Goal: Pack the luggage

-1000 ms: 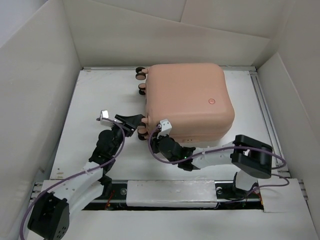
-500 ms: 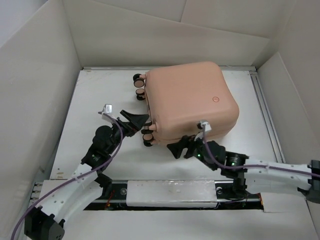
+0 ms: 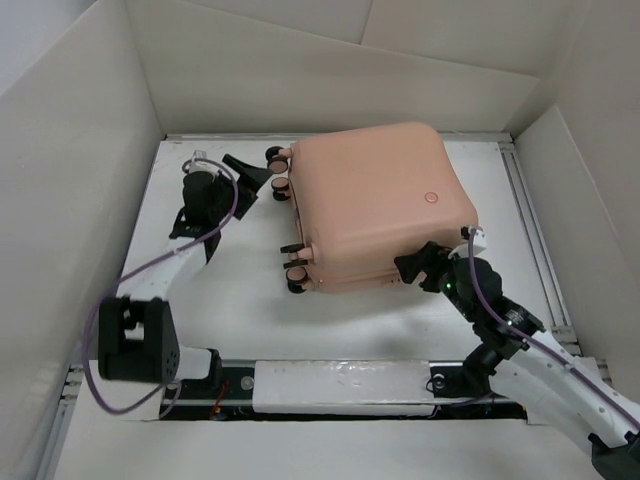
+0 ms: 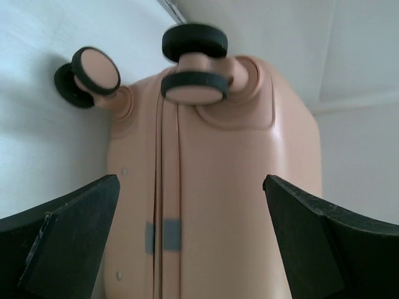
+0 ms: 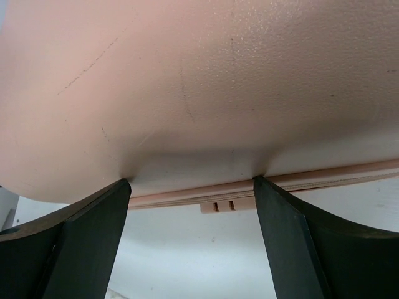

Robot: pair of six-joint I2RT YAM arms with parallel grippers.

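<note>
The luggage (image 3: 375,205) lies flat on the desk (image 3: 200,290), shut, in the far half and nearer the far right corner than the left. It is a peach-pink hard shell with rounded corners, turned slightly askew to the far edge, with its wheeled end facing the left edge. I see a small round mark (image 3: 432,198) on its top face and black-and-pink caster wheels (image 3: 278,172) sticking out of the wheeled end, two near the far edge and two (image 3: 293,272) nearer me. My left tool (image 3: 250,172) sits by the far pair with its fingers spread wide. Through the left wrist camera that tool (image 4: 190,180) frames the wheeled end, where the seam between the shell halves runs down the middle past a small grey tab (image 4: 163,235). I cannot tell whether either finger touches the shell. My right tool (image 3: 425,265) is at the case's near right corner, also spread wide. In its wrist view the tool (image 5: 192,180) has both fingertips up against the curved underside of the shell, just above the seam and a small pink clip (image 5: 222,205). The case being shut, its inside is hidden from me. Its right side is out of sight from above, and the right arm runs off the picture at the near right corner.
</note>
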